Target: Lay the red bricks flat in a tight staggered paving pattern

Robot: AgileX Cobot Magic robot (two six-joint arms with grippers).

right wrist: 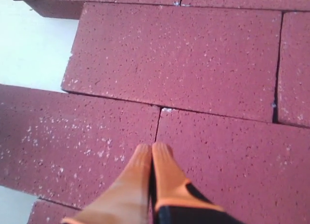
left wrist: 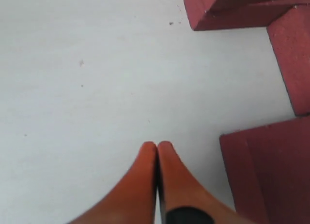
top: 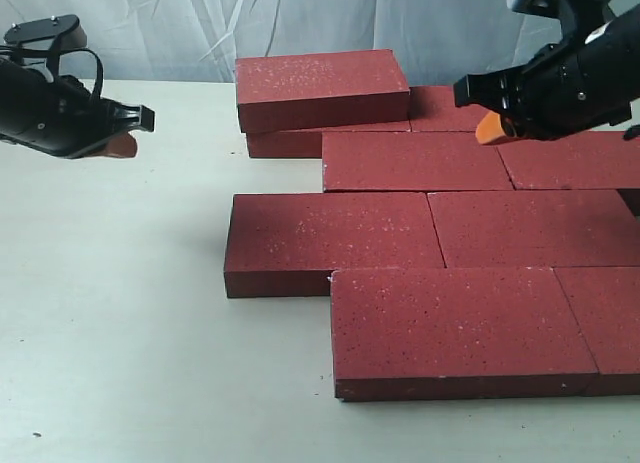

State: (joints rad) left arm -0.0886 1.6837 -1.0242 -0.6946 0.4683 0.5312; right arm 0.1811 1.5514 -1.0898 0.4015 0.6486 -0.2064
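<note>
Several red bricks (top: 412,163) lie flat in staggered rows on the pale table (top: 110,323), edges touching. One more red brick (top: 320,86) rests on top of another at the back left of the pattern. My left gripper (top: 118,146) hovers shut and empty over bare table, left of the bricks; its orange fingertips (left wrist: 147,151) press together. High over the back right rows, my right gripper (top: 490,129) is shut too, holding nothing. In the right wrist view its fingertips (right wrist: 143,151) hang above a seam between two bricks (right wrist: 177,57).
A wrinkled white curtain (top: 300,18) hangs behind the table. Bare table spreads left and in front of the bricks. The pattern runs off the exterior view's right edge.
</note>
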